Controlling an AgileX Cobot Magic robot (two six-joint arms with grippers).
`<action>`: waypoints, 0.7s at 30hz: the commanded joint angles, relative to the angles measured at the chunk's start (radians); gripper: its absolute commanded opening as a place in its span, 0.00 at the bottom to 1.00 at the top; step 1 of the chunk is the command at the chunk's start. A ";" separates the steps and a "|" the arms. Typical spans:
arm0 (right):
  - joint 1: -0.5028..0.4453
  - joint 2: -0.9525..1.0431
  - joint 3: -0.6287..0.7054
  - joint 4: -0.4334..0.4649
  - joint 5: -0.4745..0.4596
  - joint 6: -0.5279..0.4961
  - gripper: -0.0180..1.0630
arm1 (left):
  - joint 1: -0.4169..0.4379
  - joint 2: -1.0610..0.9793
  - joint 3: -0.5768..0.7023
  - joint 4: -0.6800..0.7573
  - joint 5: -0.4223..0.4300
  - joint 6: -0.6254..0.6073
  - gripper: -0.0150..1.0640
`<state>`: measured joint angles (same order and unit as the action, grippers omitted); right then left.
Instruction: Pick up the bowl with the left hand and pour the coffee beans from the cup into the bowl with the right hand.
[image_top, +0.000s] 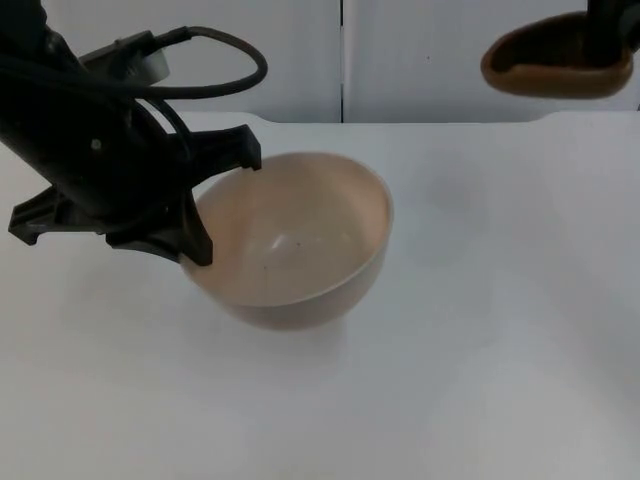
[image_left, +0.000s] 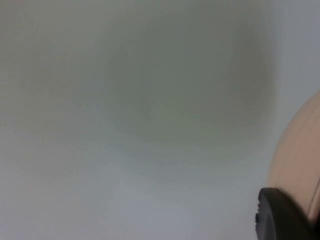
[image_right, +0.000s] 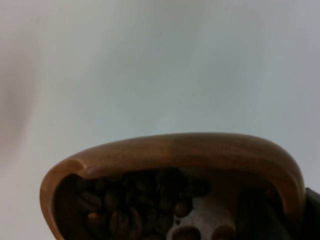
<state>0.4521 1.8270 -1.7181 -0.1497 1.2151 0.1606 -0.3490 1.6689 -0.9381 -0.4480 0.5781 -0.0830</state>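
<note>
A cream bowl (image_top: 300, 235) hangs tilted a little above the white table, with only a few dark specks inside. My left gripper (image_top: 225, 205) is shut on its left rim, and the black fingers hide that part of the rim. In the left wrist view one fingertip (image_left: 281, 216) presses against the bowl's outer wall (image_left: 300, 150). High at the back right, my right gripper (image_top: 608, 35) is shut on a brown wooden cup (image_top: 555, 62). The right wrist view shows the cup's rim (image_right: 175, 147) with coffee beans (image_right: 135, 212) inside.
The white table (image_top: 480, 330) stretches out in front and to the right of the bowl. The grey partition wall (image_top: 400, 60) closes off the back. A soft shadow (image_left: 175, 90) lies on the table under the bowl.
</note>
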 joint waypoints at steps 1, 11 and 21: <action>0.001 -0.017 -0.008 0.003 0.006 -0.014 0.02 | 0.002 -0.012 -0.005 -0.011 -0.009 -0.002 0.01; 0.043 -0.017 -0.008 -0.005 0.006 -0.016 0.02 | 0.002 -0.012 -0.005 -0.013 -0.011 -0.002 0.01; 0.130 -0.016 -0.036 -0.005 0.006 -0.016 0.02 | 0.002 -0.012 -0.005 -0.016 -0.011 -0.002 0.01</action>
<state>0.5679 1.8270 -1.7364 -0.1538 1.2227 0.1542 -0.3490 1.6689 -0.9381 -0.4502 0.5781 -0.0830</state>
